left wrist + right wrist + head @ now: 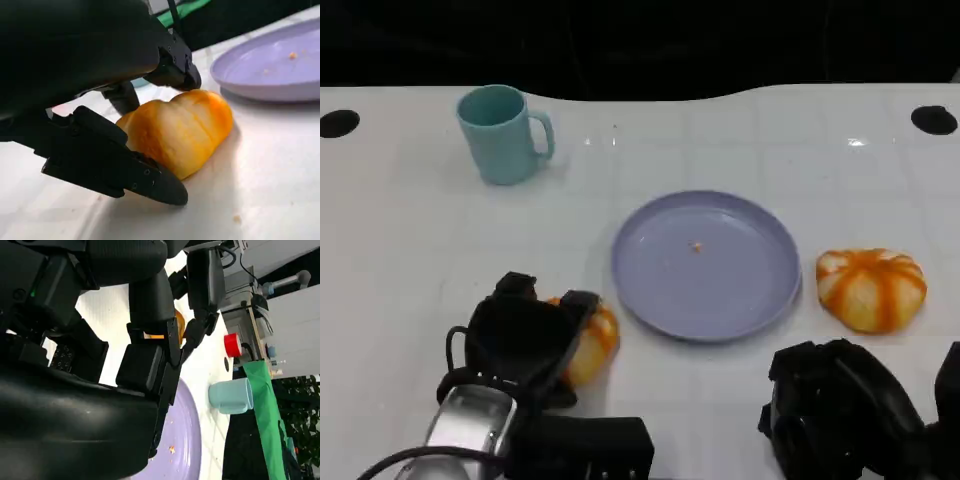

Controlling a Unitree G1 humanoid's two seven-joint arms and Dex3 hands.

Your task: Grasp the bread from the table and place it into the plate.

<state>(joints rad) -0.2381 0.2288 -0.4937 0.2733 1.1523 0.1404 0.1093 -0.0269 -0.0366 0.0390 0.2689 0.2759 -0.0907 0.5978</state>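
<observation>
A: What is the head view showing?
B: Two breads: the left hand [525,340] is covering one bread [592,343] left of the plate [706,264]; another bun [871,288] is lying right. One cup [503,133] is far left.
A: And the wrists?
B: The left one is showing fingers [125,172] closing around that bread [177,131]. The right hand [845,410] — cannot tell.

No readable text, label, brand, number or sign appears in any of the views.
</observation>
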